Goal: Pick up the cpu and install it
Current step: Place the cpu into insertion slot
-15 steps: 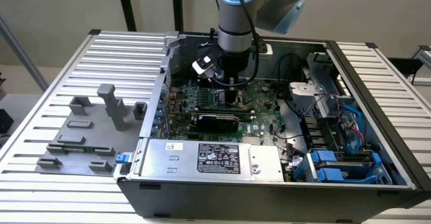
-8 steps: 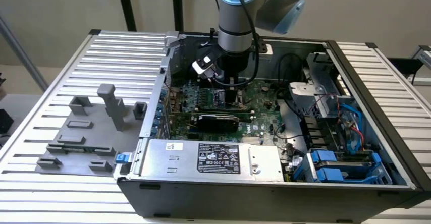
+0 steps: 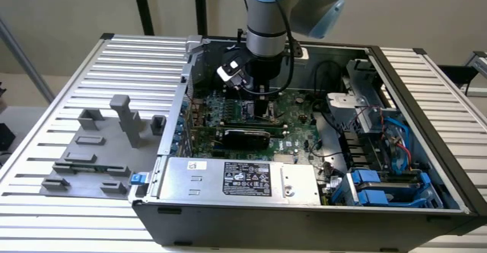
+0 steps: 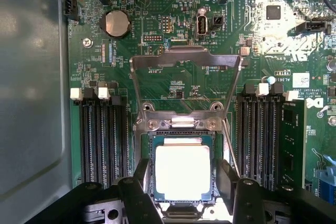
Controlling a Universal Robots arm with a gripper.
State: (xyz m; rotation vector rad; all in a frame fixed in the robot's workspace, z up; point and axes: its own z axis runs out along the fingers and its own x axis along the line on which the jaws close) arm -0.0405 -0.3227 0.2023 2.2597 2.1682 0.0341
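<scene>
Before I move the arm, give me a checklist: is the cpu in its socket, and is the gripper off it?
1. cpu inside the socket: ok, lying flat within the frame.
2. gripper clear of the cpu: ok, its fingers stand open on either side with a gap.
3. load plate off the chip: ok, swung up and open.
4. cpu fully seated on its contacts: cannot tell.
5. Right-hand finger clear of the socket lever: cannot tell, they are very close.
</scene>
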